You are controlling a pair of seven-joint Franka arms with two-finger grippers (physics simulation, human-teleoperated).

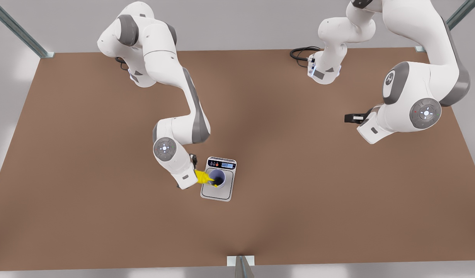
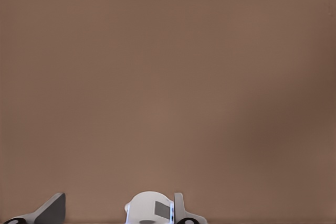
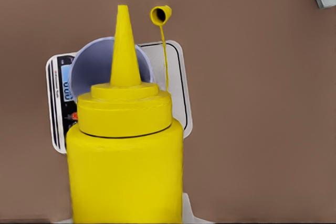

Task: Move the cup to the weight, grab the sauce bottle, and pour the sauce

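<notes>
One arm bends low, and its right gripper [image 1: 194,174] squeezes the sauce bottle [image 1: 203,177], tipped over the cup [image 1: 218,178] on the weight [image 1: 219,178]. Off to the front view's right, the left gripper [image 2: 118,211] waits above the table [image 1: 299,173], jaws apart.

1 cup [image 1: 218,178], 1 weight [image 1: 218,192], 1 sauce bottle [image 1: 203,177], 2 arms, 1 table [image 1: 106,216]

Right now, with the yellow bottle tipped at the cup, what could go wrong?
1. The sauce bottle, held tilted by the right tool, has its nozzle near the rim of the cup; sauce might land on the scale instead.
2. The nozzle could bump the light cup and slide or tip it.
3. The little cap dangling on its strap might drag through the sauce.

The left tool waits apart.
</notes>
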